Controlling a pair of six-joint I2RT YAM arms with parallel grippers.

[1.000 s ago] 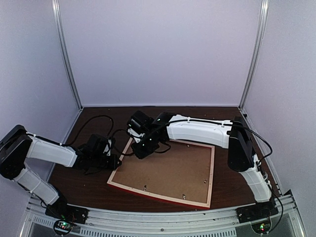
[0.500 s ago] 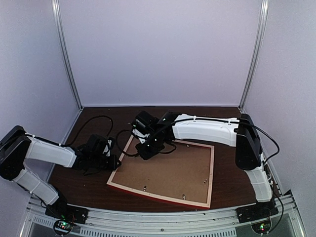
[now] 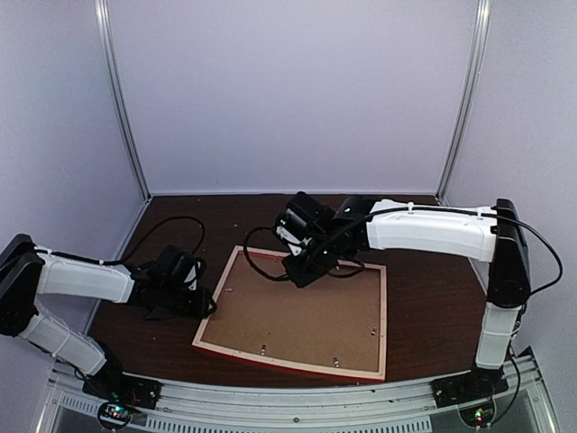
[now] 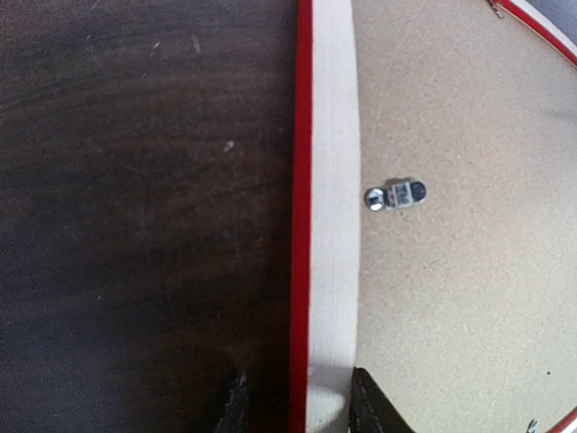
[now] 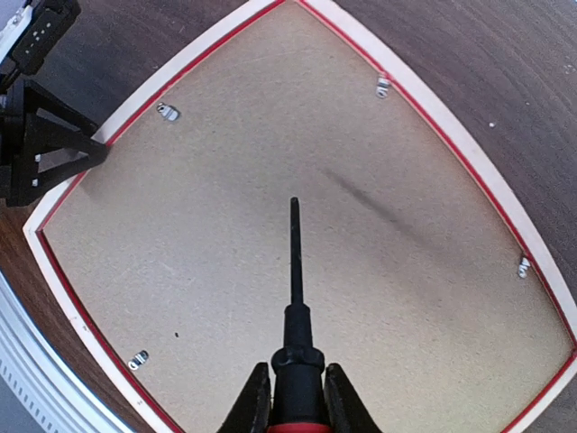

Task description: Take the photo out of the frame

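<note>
The frame (image 3: 382, 316) lies face down on the table, its pale wood rim (image 4: 332, 180) and red side showing. A brown backing board (image 3: 297, 311) fills it, held by small metal clips (image 4: 395, 195). The photo is hidden under the board. My left gripper (image 3: 206, 305) is open and straddles the frame's left rim (image 4: 297, 406): one finger is clear of the red side, the other at the rim's inner edge. My right gripper (image 5: 293, 397) is shut on a screwdriver (image 5: 295, 298) with a black shaft and red handle. Its tip hangs over the board near the frame's far edge (image 3: 306, 271).
Clips sit along the board's edges (image 5: 383, 86) (image 5: 168, 112) (image 5: 524, 267) (image 5: 136, 360). Black cables (image 3: 171, 230) loop over the dark wood table (image 3: 433, 307) behind the left arm. Pale booth walls and metal posts close in the back and sides.
The right arm has swung right, from the frame's far-left corner to the middle of its far edge. The left gripper's jaws have widened around the rim.
</note>
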